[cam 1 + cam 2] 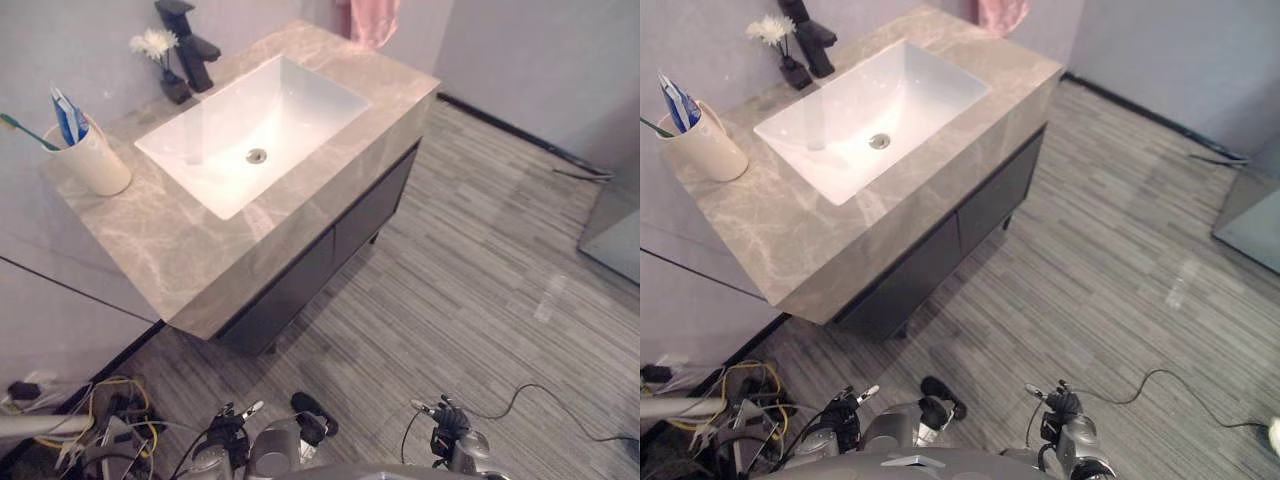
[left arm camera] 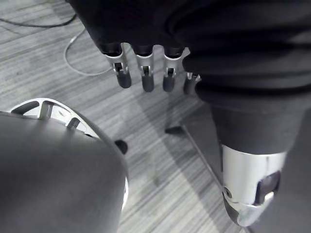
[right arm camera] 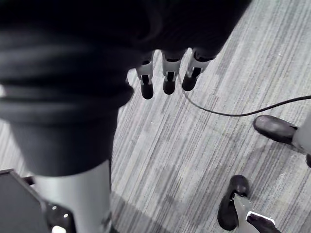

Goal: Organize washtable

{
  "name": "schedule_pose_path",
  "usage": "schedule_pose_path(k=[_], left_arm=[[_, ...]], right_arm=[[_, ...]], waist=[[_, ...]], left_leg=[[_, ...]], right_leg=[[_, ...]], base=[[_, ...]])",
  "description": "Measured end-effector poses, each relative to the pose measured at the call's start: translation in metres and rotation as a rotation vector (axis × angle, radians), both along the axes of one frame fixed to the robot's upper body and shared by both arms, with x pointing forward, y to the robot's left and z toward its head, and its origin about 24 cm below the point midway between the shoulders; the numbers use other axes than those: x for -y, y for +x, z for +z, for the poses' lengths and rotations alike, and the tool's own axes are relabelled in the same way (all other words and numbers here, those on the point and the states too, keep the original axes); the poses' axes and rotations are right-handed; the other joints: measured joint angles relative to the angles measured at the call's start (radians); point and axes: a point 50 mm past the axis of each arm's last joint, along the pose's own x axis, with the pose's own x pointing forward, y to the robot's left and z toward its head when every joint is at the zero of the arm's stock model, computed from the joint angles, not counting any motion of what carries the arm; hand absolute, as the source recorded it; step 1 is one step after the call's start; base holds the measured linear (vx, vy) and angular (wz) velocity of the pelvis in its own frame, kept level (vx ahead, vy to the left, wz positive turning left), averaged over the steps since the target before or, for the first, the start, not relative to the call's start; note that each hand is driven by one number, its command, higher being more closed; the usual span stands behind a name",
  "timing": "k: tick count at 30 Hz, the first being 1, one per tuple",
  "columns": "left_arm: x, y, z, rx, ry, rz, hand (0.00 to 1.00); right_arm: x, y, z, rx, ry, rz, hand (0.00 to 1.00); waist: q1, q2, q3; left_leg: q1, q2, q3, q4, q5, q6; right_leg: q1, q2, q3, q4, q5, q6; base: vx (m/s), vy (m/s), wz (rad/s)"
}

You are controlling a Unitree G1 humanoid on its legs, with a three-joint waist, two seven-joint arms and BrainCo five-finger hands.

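— First entry, the fixture?
— Washtable (image 1: 190, 250): grey marble top with dark cabinet doors (image 1: 340, 235) beneath, their lower edge lost in shadow. A white basin (image 1: 250, 115) is sunk in the top, with the drain (image 1: 257, 155) at its middle.

— What stands on the top?
— Black faucet (image 1: 190, 42), at the basin's 11 o'clock. Dark vase (image 1: 175, 88) just beside it at the faucet's 9 o'clock, bearing a white flower (image 1: 153, 43); where the vase and the faucet base meet is hard to make out. Cream cup (image 1: 95, 165), at the basin's 9 o'clock and well apart from the faucet. In the cup are a green-handled toothbrush (image 1: 28, 132), leaning toward 10 o'clock with its far end at the picture's edge, and a blue toothpaste tube (image 1: 68, 115), its lower part hidden inside.

— Anything past the top?
— Pink towel (image 1: 372, 20), at 1 o'clock beyond the far corner, cut off above.

— And the hands?
— Left hand (image 2: 146, 77): fingers straight, hanging over the striped grey floor (image 2: 160, 160), nothing held; its thumb is hard to make out. Right hand (image 3: 167, 75): fingers likewise straight above the floor, nothing held.
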Motion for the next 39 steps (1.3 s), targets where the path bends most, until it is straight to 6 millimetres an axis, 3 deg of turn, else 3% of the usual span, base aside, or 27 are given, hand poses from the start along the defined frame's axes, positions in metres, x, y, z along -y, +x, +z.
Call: schedule_pose_path(k=[2, 3, 4, 5, 6, 7, 8, 9, 11, 12, 14, 15, 16, 19, 23, 25, 27, 28, 29, 30, 32, 33, 35, 36, 37, 38, 39], left_arm=[[-0.003, 0.005, 0.003, 0.015, 0.034, -0.030, 0.00], [-0.004, 0.005, 0.004, 0.017, 0.043, -0.028, 0.00], [-0.006, 0.001, 0.004, 0.013, 0.057, -0.018, 0.00], [-0.006, -0.002, 0.003, 0.006, 0.059, -0.015, 0.00], [-0.003, -0.008, 0.001, -0.006, 0.060, -0.014, 0.00], [-0.003, -0.010, 0.001, -0.010, 0.063, -0.009, 0.00], [0.000, -0.010, 0.000, -0.010, 0.056, -0.008, 0.00], [0.004, -0.011, -0.001, -0.013, 0.045, -0.005, 0.00], [0.006, -0.015, -0.003, -0.023, 0.039, -0.001, 0.00], [0.006, -0.019, -0.004, -0.032, 0.034, 0.010, 0.00], [0.009, -0.030, -0.007, -0.055, 0.011, 0.050, 0.00], [0.010, -0.036, -0.009, -0.076, 0.003, 0.066, 0.00], [0.011, -0.042, -0.011, -0.092, -0.015, 0.101, 0.00], [-0.001, -0.044, -0.009, -0.072, -0.006, 0.175, 0.00], [-0.004, -0.055, -0.009, -0.087, -0.007, 0.223, 0.00], [-0.005, -0.052, -0.009, -0.084, -0.004, 0.210, 0.00], [-0.005, -0.044, -0.008, -0.067, 0.000, 0.180, 0.00], [-0.006, -0.042, -0.007, -0.068, 0.008, 0.141, 0.00], [-0.005, -0.041, -0.007, -0.072, 0.012, 0.106, 0.00], [-0.005, -0.041, -0.007, -0.074, 0.013, 0.092, 0.00], [-0.005, -0.039, -0.007, -0.075, 0.015, 0.052, 0.00], [-0.003, -0.037, -0.007, -0.075, 0.007, 0.027, 0.00], [0.003, -0.031, -0.007, -0.060, -0.015, 0.015, 0.00], [0.004, -0.031, -0.007, -0.060, -0.022, 0.017, 0.00], [0.003, -0.032, -0.008, -0.064, -0.027, 0.024, 0.00], [0.001, -0.038, -0.009, -0.083, -0.027, 0.044, 0.00], [-0.002, -0.042, -0.010, -0.104, -0.025, 0.064, 0.00]], right_arm=[[-0.006, 0.004, 0.003, 0.044, 0.001, 0.048, 0.00], [-0.006, 0.003, 0.003, 0.049, 0.000, 0.052, 0.00], [-0.003, -0.004, 0.002, 0.039, -0.009, 0.054, 0.00], [-0.002, -0.009, 0.001, 0.029, -0.012, 0.056, 0.00], [0.002, -0.018, -0.001, 0.005, -0.022, 0.053, 0.00], [0.010, -0.026, -0.002, -0.015, -0.037, 0.037, 0.00], [0.016, -0.030, -0.002, -0.020, -0.039, 0.008, 0.00], [0.025, -0.033, -0.002, -0.035, -0.063, -0.004, 0.00], [0.027, -0.037, -0.003, -0.050, -0.065, -0.011, 0.00], [0.030, -0.039, -0.004, -0.064, -0.069, -0.021, 0.00], [0.035, -0.040, -0.003, -0.068, -0.079, -0.037, 0.00], [0.035, -0.040, -0.004, -0.074, -0.078, -0.044, 0.00], [0.033, -0.042, -0.006, -0.088, -0.068, -0.058, 0.00], [0.022, -0.051, -0.011, -0.102, -0.014, -0.135, 0.00], [0.014, -0.053, -0.014, -0.116, 0.037, -0.167, 0.00], [0.011, -0.053, -0.015, -0.119, 0.045, -0.152, 0.00], [0.009, -0.051, -0.015, -0.116, 0.049, -0.128, 0.00], [0.009, -0.050, -0.014, -0.113, 0.052, -0.126, 0.00], [0.010, -0.049, -0.014, -0.107, 0.050, -0.126, 0.00], [0.010, -0.049, -0.014, -0.104, 0.049, -0.128, 0.00], [0.011, -0.042, -0.012, -0.085, 0.048, -0.120, 0.00], [0.013, -0.036, -0.010, -0.071, 0.042, -0.115, 0.00], [0.017, -0.030, -0.008, -0.057, 0.030, -0.115, 0.00], [0.019, -0.030, -0.008, -0.058, 0.027, -0.122, 0.00], [0.020, -0.032, -0.008, -0.059, 0.029, -0.135, 0.00], [0.022, -0.036, -0.009, -0.069, 0.032, -0.167, 0.00], [0.025, -0.039, -0.009, -0.073, 0.032, -0.187, 0.00]], waist=[[0.003, 0.003, 0.011], [0.006, 0.005, 0.018], [0.007, 0.016, 0.027], [0.008, 0.024, 0.030], [0.006, 0.030, 0.037], [0.003, 0.045, 0.038], [0.003, 0.054, 0.043], [0.009, 0.060, 0.052], [0.017, 0.055, 0.060], [0.027, 0.059, 0.072], [0.044, 0.081, 0.093], [0.054, 0.086, 0.096], [0.073, 0.065, 0.095], [0.079, -0.004, 0.087], [0.084, -0.033, 0.042], [0.081, -0.037, 0.012], [0.080, -0.037, 0.011], [0.078, -0.038, 0.012], [0.078, -0.036, 0.013], [0.077, -0.033, 0.014], [0.055, -0.022, 0.018], [0.045, -0.008, 0.015], [0.045, 0.013, 0.016], [0.045, 0.017, 0.015], [0.045, 0.015, 0.015], [0.041, 0.000, 0.008], [0.030, -0.008, -0.001]], left_leg=[[-0.039, 0.133, -0.021, 0.179, -0.011, 0.007], [-0.040, 0.165, -0.044, 0.227, -0.011, 0.007], [-0.050, 0.212, -0.158, 0.323, 0.000, -0.009], [-0.060, 0.221, -0.235, 0.359, 0.015, -0.030], [-0.086, 0.221, -0.392, 0.424, 0.050, -0.080], [-0.132, 0.192, -0.536, 0.459, 0.034, -0.134], [-0.143, 0.158, -0.606, 0.451, 0.016, -0.158], [-0.165, 0.012, -0.803, 0.352, -0.036, -0.209], [-0.159, -0.072, -0.927, 0.229, -0.044, -0.219], [-0.144, -0.129, -1.058, 0.083, -0.024, -0.251], [-0.111, -0.146, -1.256, -0.119, 0.015, -0.305], [-0.095, -0.147, -1.257, -0.098, 0.053, -0.319], [-0.093, -0.165, -1.256, -0.057, 0.056, -0.303], [-0.123, -0.238, -1.248, 0.068, 0.004, -0.222], [-0.148, -0.287, -1.162, 0.180, -0.099, -0.175], [-0.151, -0.298, -1.134, 0.167, -0.108, -0.155], [-0.101, -0.287, -1.103, 0.130, -0.111, -0.143], [-0.042, -0.275, -1.072, 0.089, -0.110, -0.139], [0.033, -0.258, -1.038, 0.048, -0.118, -0.126], [0.071, -0.248, -1.023, 0.030, -0.125, -0.115], [0.175, -0.217, -0.982, -0.025, -0.132, -0.107], [0.229, -0.188, -0.957, -0.059, -0.131, -0.109], [0.287, -0.133, -0.899, -0.081, -0.126, -0.117], [0.306, -0.113, -0.873, -0.092, -0.125, -0.125], [0.325, -0.104, -0.846, -0.103, -0.122, -0.139], [0.354, -0.108, -0.815, -0.111, -0.134, -0.182], [0.371, -0.108, -0.811, -0.109, -0.156, -0.217]], right_leg=[[-0.007, 0.046, 0.042, -0.006, 0.012, -0.034], [0.001, 0.053, 0.061, -0.006, 0.016, -0.043], [0.025, 0.065, 0.110, -0.005, 0.020, -0.053], [0.034, 0.065, 0.136, -0.002, 0.021, -0.058], [0.045, 0.060, 0.189, 0.004, 0.024, -0.066], [0.038, 0.050, 0.238, 0.010, 0.025, -0.075], [0.032, 0.041, 0.261, 0.015, 0.022, -0.080], [-0.014, 0.014, 0.347, 0.039, 0.014, -0.094], [-0.034, 0.002, 0.407, 0.048, 0.014, -0.094], [-0.043, 0.004, 0.465, 0.050, 0.013, -0.093], [-0.049, 0.028, 0.574, 0.056, 0.005, -0.079], [-0.050, 0.028, 0.611, 0.064, -0.002, -0.069], [-0.050, 0.025, 0.673, 0.060, -0.006, -0.063], [-0.078, -0.021, 0.730, 0.156, -0.080, -0.035], [-0.100, -0.087, 0.798, 0.206, -0.142, -0.019], [-0.139, -0.106, 0.825, 0.245, -0.133, -0.004], [-0.208, -0.105, 0.846, 0.395, -0.115, 0.029], [-0.264, -0.103, 0.852, 0.535, -0.078, 0.088], [-0.310, -0.101, 0.847, 0.673, -0.016, 0.123], [-0.331, -0.101, 0.841, 0.741, 0.006, 0.131], [-0.391, -0.123, 0.748, 0.894, -0.034, 0.095], [-0.428, -0.176, 0.590, 0.922, -0.076, 0.051], [-0.463, -0.261, 0.319, 0.797, -0.109, -0.020], [-0.467, -0.268, 0.245, 0.683, -0.099, -0.023], [-0.469, -0.272, 0.187, 0.553, -0.047, -0.032], [-0.476, -0.268, 0.159, 0.366, 0.127, -0.085], [-0.480, -0.260, 0.174, 0.336, 0.195, -0.107]], base=[[-0.17, -0.107, -0.52], [-0.09, -0.149, -0.89], [-0.03, -0.132, -0.88], [-0.01, -0.162, -1.20], [-0.03, -0.113, -1.23], [-0.04, -0.071, -1.19], [-0.11, 0.075, -1.49], [-0.15, 0.143, -1.32], [-0.25, 0.187, -1.27], [-0.36, 0.245, -1.33], [-0.28, 0.323, -1.62], [0.06, 0.285, -1.63], [0.30, 0.217, -1.18], [0.30, 0.132, -0.51], [0.32, 0.067, -0.41], [0.33, 0.037, -0.40], [0.30, 0.003, -0.53], [0.26, -0.046, -0.82], [0.26, -0.068, -0.90], [0.22, -0.134, -0.92], [0.13, -0.187, -0.68], [0.12, -0.164, -0.64], [0.19, -0.148, -0.83], [0.20, -0.174, -0.79], [0.25, -0.278, -0.74], [0.25, -0.380, -0.63], [0.23, -0.404, -0.63]])
